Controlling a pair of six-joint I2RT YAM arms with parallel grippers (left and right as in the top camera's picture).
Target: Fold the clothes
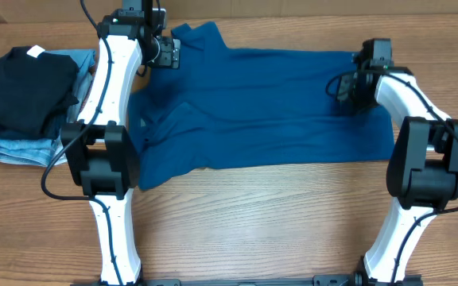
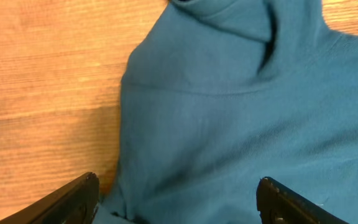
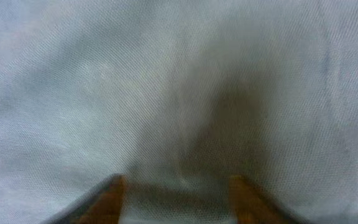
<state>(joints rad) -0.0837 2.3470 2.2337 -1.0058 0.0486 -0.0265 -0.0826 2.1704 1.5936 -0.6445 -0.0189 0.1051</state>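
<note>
The teal-blue shirt point(image 1: 269, 103) lies spread across the wooden table, its collar point(image 1: 193, 36) at the far left. It shows in the left wrist view point(image 2: 241, 130) and fills the right wrist view point(image 3: 179, 87). My left gripper point(image 1: 165, 54) is open just above the shirt near the collar, its fingers point(image 2: 176, 183) wide apart over the shirt's edge. My right gripper point(image 1: 348, 87) is over the shirt's right end, its fingers point(image 3: 178, 183) apart and very close to the fabric.
A folded black garment with a white tag point(image 1: 26, 83) lies on light-blue jeans point(image 1: 10, 143) at the table's left edge, close to the left arm. Bare wooden table point(image 1: 261, 222) lies in front of the shirt.
</note>
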